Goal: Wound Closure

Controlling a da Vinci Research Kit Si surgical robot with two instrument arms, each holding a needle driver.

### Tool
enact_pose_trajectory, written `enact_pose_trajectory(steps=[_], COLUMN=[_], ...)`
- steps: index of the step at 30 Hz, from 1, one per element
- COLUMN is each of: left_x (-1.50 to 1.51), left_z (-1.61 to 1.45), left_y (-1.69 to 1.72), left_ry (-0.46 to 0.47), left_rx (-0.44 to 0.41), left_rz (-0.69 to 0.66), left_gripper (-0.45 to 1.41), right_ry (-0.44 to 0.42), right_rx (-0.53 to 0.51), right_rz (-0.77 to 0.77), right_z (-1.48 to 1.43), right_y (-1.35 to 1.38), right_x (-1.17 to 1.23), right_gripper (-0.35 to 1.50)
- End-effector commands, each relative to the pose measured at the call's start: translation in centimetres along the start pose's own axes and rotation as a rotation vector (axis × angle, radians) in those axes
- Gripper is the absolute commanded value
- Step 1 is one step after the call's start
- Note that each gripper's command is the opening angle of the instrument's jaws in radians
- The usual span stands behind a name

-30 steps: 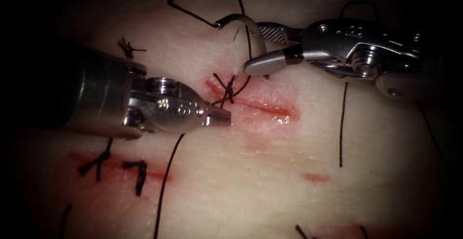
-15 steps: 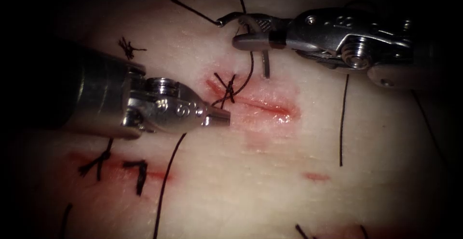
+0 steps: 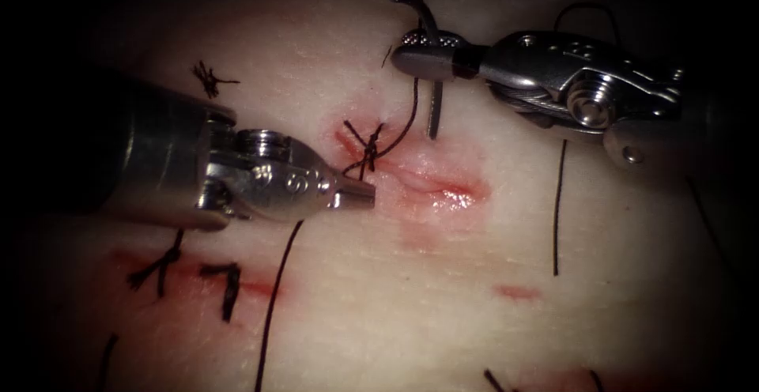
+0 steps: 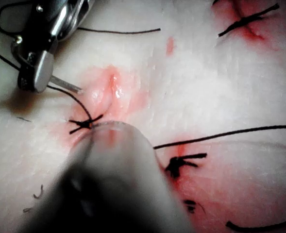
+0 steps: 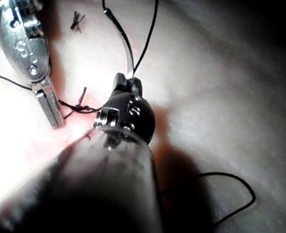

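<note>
Needle (image 3: 431, 60) clear of tissue (image 3: 443, 313), clamped mid-curve in right hand (image 3: 419, 54); left hand (image 3: 360, 194) closed, empty

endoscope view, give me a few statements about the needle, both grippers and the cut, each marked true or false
1. The right gripper holds the needle. True.
2. The needle's point is buried in the tissue. False: it hangs free above the tissue, over the cut.
3. The left gripper holds the needle's tail. False: its shut jaws rest at the cut's left end, beside the stitch knot, and what they hold is unclear.
4. Thread runs from the stitch knot up toward the right gripper. True.
5. The cut gapes unstitched right of the knot. True.
</note>
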Motion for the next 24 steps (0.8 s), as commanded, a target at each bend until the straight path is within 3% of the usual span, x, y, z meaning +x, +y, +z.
enact_pose_trajectory(steps=[1, 4, 8, 12, 16, 24], left_x=[0.02, 0.02, 0.02, 0.02, 0.02, 0.02], left_z=[0.07, 0.07, 0.07, 0.07, 0.07, 0.07], left_y=[0.00, -0.01, -0.01, -0.01, -0.01, -0.01], left_ry=[0.001, 0.001, 0.001, 0.001, 0.001, 0.001], left_rx=[0.000, -0.001, -0.001, -0.002, -0.002, 0.000], left_rz=[0.000, 0.000, 0.000, 0.001, 0.001, 0.000], left_gripper=[-0.45, -0.45, -0.45, -0.45, -0.45, -0.45], right_ry=[0.025, 0.061, 0.038, -0.015, -0.037, -0.072], right_rx=[0.009, 0.019, 0.063, 0.121, 0.160, 0.331], right_rz=[0.010, 0.184, 0.294, 0.561, 0.793, 1.117], right_z=[0.13, 0.17, 0.25, 0.29, 0.27, 0.28], right_y=[0.02, 0.08, 0.17, 0.18, 0.09, -0.28], right_x=[-0.03, -0.15, -0.36, -0.64, -0.82, -0.89], right_gripper=[-0.35, -0.35, -0.35, -0.35, -0.35, -0.35])
